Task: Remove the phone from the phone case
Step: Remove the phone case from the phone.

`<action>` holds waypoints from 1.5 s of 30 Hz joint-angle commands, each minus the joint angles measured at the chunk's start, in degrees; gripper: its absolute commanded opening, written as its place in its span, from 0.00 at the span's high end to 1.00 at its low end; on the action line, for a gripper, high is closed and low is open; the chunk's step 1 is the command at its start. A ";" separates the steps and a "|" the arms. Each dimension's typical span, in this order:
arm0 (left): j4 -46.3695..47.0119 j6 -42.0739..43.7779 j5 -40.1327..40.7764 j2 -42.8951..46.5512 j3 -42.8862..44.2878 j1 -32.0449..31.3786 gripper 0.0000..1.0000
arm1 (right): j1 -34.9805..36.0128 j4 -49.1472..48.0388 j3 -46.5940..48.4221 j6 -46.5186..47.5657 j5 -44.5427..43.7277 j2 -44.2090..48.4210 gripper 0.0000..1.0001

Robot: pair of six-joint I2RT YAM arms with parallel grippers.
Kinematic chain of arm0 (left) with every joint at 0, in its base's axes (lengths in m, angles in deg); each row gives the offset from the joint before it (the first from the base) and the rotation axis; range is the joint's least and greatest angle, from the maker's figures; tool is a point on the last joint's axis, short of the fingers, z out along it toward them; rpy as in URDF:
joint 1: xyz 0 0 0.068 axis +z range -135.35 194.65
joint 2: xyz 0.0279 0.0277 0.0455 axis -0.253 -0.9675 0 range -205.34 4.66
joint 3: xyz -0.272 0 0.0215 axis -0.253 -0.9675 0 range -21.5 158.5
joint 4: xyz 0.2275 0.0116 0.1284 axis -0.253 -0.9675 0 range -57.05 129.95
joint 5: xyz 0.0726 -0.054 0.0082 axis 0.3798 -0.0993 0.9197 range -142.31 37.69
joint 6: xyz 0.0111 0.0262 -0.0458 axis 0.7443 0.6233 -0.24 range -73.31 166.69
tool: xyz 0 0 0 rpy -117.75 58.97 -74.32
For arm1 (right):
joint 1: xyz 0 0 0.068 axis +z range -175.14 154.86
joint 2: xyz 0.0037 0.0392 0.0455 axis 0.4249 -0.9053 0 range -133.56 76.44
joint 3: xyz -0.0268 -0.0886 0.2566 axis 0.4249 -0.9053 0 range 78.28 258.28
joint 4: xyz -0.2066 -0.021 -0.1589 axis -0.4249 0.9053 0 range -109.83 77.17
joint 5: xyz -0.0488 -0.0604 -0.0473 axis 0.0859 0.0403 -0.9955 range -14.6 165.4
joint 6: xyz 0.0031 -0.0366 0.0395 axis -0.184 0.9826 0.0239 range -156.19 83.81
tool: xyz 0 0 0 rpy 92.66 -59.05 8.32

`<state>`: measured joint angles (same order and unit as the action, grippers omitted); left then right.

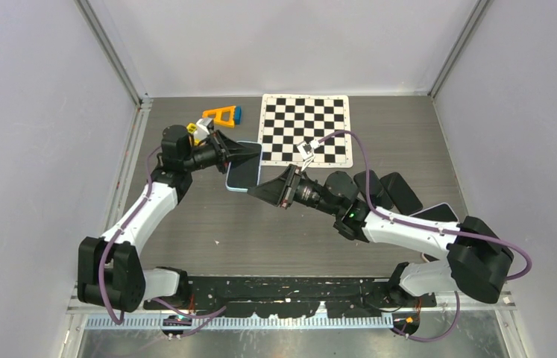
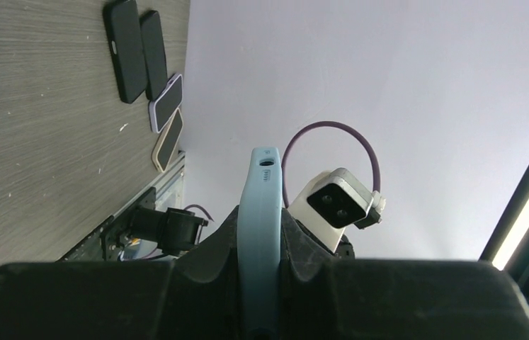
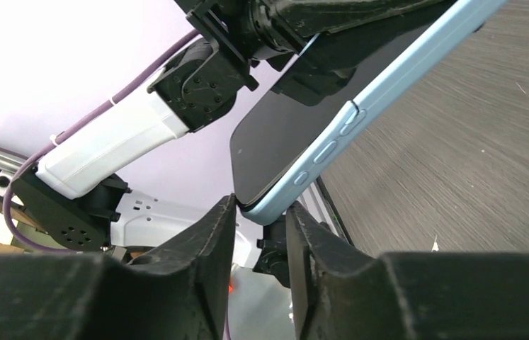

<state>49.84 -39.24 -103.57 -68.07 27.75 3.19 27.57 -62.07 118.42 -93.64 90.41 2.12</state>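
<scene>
Top: the left pincer (image 1: 234, 153) pinches the cased phone (image 1: 245, 175) above the tabletop (image 1: 260, 239). Left wrist: the case (image 2: 260, 212) sits edge-on in its jaws. Right wrist: the right pincer (image 3: 260, 207) brackets a corner, grip unclear; a shallow bite could slip off.

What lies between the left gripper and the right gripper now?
The phone in its light blue case: the left gripper clamps one end, the right gripper flanks the opposite corner. Top and right wrist views show it.
</scene>
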 commanded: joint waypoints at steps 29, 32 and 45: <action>12.37 -15.21 0.55 7.10 2.93 0.26 1.00 | -7.76 -14.99 -5.38 -3.48 -5.16 -20.76 0.99; 14.94 -17.89 0.14 7.09 3.33 0.24 1.00 | -7.81 -12.26 -5.11 -1.26 -5.34 -20.14 0.99; 17.98 -21.01 -1.07 8.83 4.29 0.25 1.00 | -7.93 14.97 2.08 18.25 -12.03 -11.23 0.99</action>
<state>57.10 -49.30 -91.70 -65.86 26.16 5.62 21.95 -77.85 119.38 -89.95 92.22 -7.22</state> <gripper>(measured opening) 0.177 0.231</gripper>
